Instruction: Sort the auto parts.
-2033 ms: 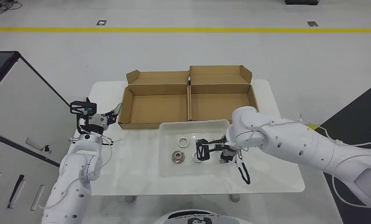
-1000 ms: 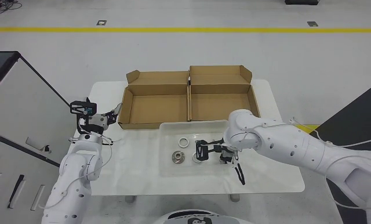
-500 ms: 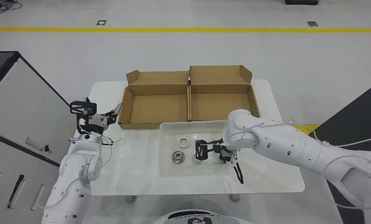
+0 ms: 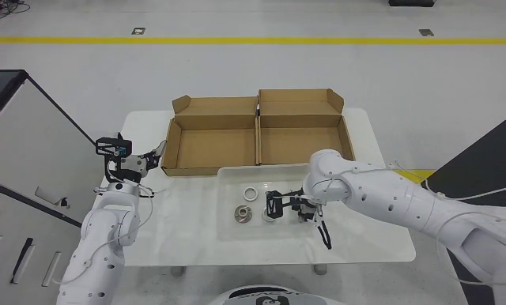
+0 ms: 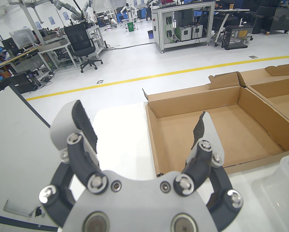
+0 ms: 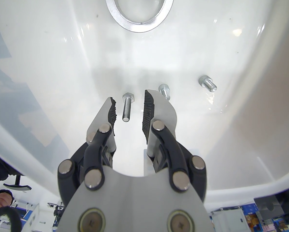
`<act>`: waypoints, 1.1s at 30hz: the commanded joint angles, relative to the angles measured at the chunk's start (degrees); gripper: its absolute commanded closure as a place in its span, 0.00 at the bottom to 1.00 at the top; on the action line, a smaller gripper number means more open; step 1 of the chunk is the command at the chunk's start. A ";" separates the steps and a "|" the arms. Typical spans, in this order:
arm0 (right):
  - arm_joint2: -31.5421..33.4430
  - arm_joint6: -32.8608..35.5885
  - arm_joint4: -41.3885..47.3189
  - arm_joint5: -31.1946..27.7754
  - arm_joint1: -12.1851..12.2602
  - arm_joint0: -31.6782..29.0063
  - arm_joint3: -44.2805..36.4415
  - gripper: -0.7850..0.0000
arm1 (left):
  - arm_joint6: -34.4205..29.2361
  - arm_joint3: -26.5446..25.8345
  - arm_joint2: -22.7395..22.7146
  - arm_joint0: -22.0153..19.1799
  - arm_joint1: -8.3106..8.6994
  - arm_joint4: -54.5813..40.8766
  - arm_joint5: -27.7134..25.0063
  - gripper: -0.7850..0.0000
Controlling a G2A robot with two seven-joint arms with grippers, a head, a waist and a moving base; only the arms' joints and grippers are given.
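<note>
A clear plastic tray on the white table holds the parts. My right gripper is down inside it, open, its fingers on either side of a hex bolt lying on the tray floor, with small gaps on both sides. Two shorter bolts lie just beside it. A metal ring lies farther ahead. The top view shows a white ring and a grey flanged part. My left gripper hangs open and empty at the table's left edge.
Two open cardboard boxes stand side by side behind the tray, the left box and the right box, both empty. The left box lies just ahead of my left gripper. A slanted white panel stands left of the table.
The right arm's elbow has drawn slightly leftward while its gripper stays at nearly the same spot in the tray. The left arm has not moved.
</note>
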 commanded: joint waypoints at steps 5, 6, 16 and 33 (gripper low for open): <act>0.00 0.72 1.46 0.73 -0.13 1.06 -0.35 1.00 | 0.00 0.00 0.00 0.00 0.00 0.00 0.00 0.00; 0.00 1.00 2.02 1.00 -0.09 1.35 -0.69 1.00 | 0.00 0.00 0.00 0.00 0.00 0.00 0.00 0.00; 0.00 3.37 12.43 3.39 1.98 8.56 -6.90 1.00 | 0.00 0.00 0.00 0.00 0.00 0.00 0.00 0.00; 1.35 -23.17 26.00 -23.12 12.77 15.52 2.66 1.00 | 0.00 0.00 0.00 0.00 0.00 0.00 0.00 0.00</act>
